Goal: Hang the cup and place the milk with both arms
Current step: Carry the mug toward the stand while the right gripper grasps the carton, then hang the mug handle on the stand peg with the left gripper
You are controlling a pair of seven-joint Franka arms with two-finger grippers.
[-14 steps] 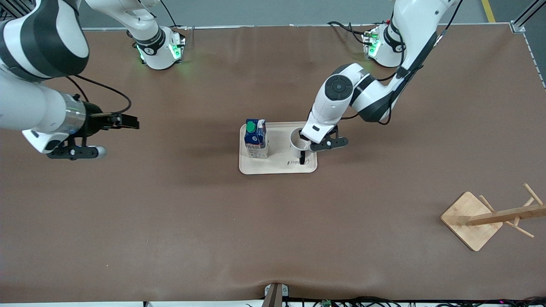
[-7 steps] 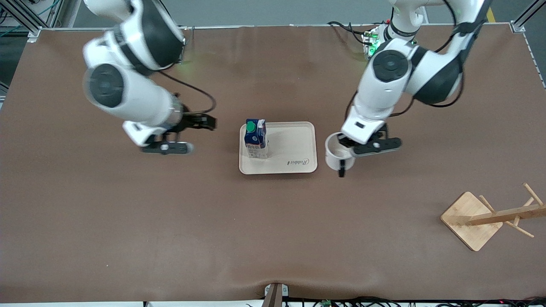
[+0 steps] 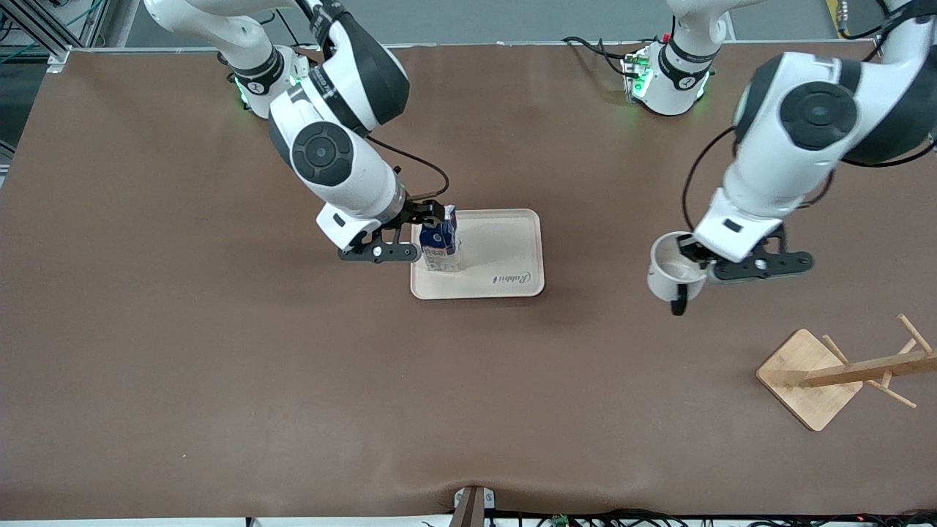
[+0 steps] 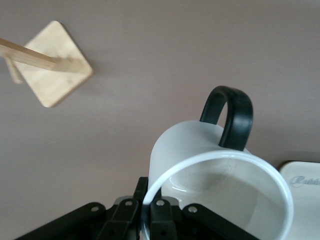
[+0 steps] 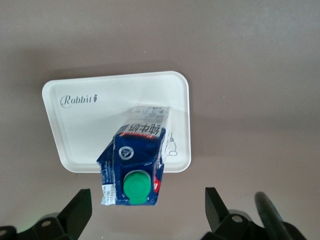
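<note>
Front view: L gripper (image 3: 692, 258) grasps cup (image 3: 670, 268) rim, airborne over table (image 3: 219, 351) btwn tray (image 3: 512, 282) and rack (image 3: 812, 377). R gripper (image 3: 427, 219) open, fingers near milk (image 3: 439, 245) upright on tray.

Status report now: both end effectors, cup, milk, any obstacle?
Left end effector shut on cup, up over bare table between tray and wooden rack. Right end effector open near milk on tray. No obstacle seen.

You have two glossy white jointed arms with dark grey round joint caps, black cables, black two-finger grippers (image 3: 421, 216) (image 3: 695, 256) with screw-studded fingers (image 4: 162, 222) and green-lit bases (image 3: 267, 88).
</note>
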